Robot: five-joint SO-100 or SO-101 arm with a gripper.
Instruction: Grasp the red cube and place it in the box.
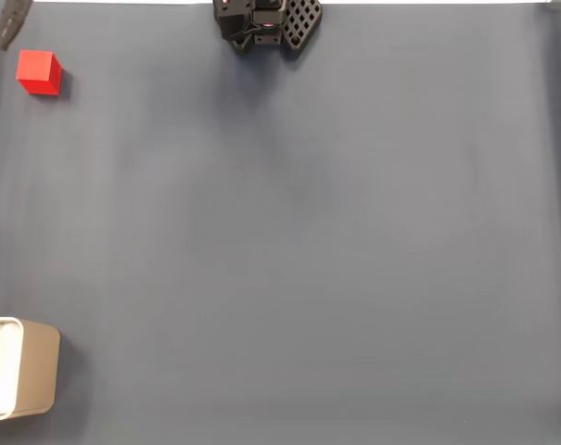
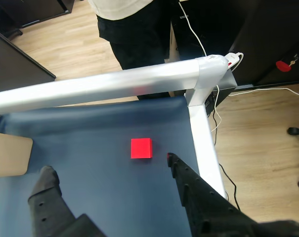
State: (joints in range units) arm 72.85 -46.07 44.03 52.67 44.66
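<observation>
Distance between claw and cube is what the coming move is judged to turn on, and it is read one view at a time.

Fixed view: the red cube (image 1: 38, 72) is seen near the upper left corner of the blue tabletop (image 1: 299, 241), resting flat and apart from everything else. The box (image 1: 19, 368) is cut by the lower left edge, well apart from the cube and straight down the same side of the picture. Another black claw (image 1: 266, 23) is seen at the top edge, near the middle, so the cube lies off to its left as this view shows it. A dark slanted object is glimpsed at the top left corner, the tip of the working claw.

Wrist view: the claw (image 2: 109, 168) is seen released, its two dark fingers (image 2: 189, 182) spread wide with nothing between them. The cube (image 2: 141, 148) lies just ahead of the fingertips, nearer the right-hand finger than the left, and untouched. A silver frame rail (image 2: 114, 84) runs beyond it, with a person standing behind. A beige edge at the left is probably the box. A short advance and slight rightward centring are judged necessary before closing.
</observation>
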